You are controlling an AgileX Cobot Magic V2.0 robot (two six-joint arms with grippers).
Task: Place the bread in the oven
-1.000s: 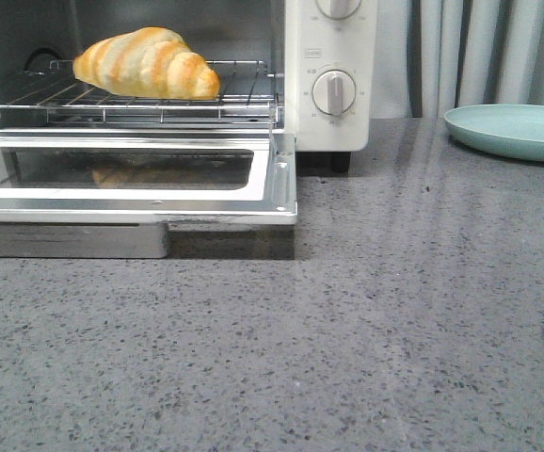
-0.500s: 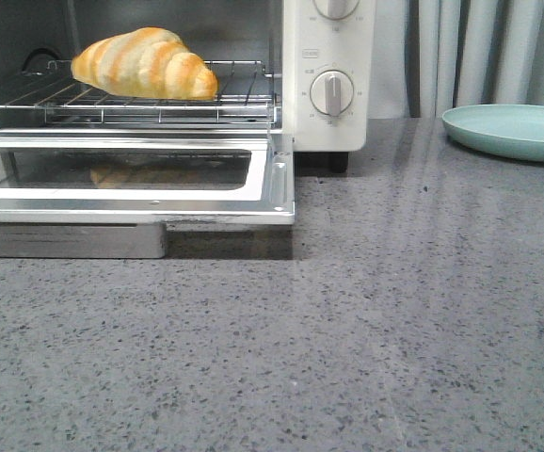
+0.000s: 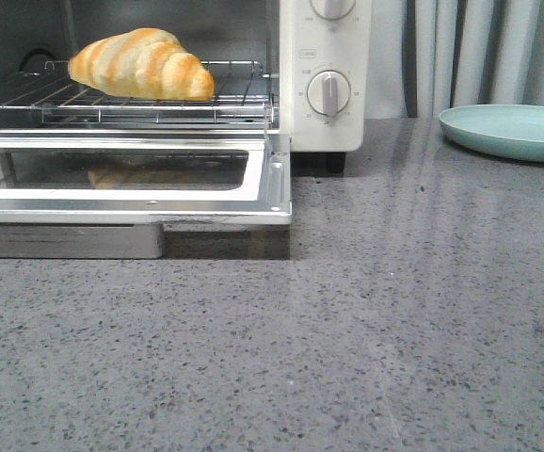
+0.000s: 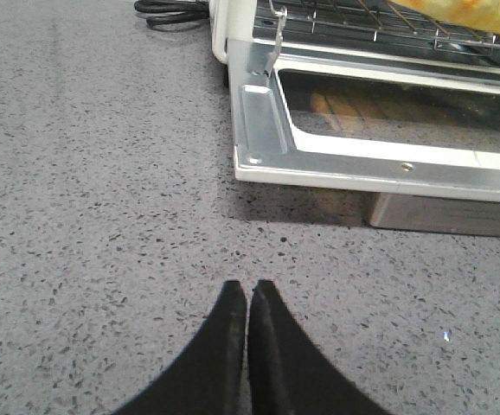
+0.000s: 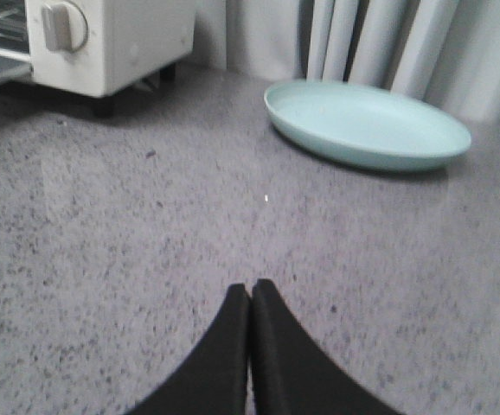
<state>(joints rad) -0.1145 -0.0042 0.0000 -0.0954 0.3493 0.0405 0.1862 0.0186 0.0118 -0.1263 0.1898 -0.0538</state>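
Front view: bread (image 3: 141,64) on oven (image 3: 324,75) rack, door (image 3: 131,184) down.

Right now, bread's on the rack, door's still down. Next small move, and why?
Probably bring the left end effector toward the open door to lift it shut. The bread already lies on the wire rack inside the oven, and both end effectors are shut, empty and over the counter; the right end effector sits farther off, by the plate.

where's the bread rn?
Front view, upper left: the bread lies on the wire rack inside the oven, above its open door.
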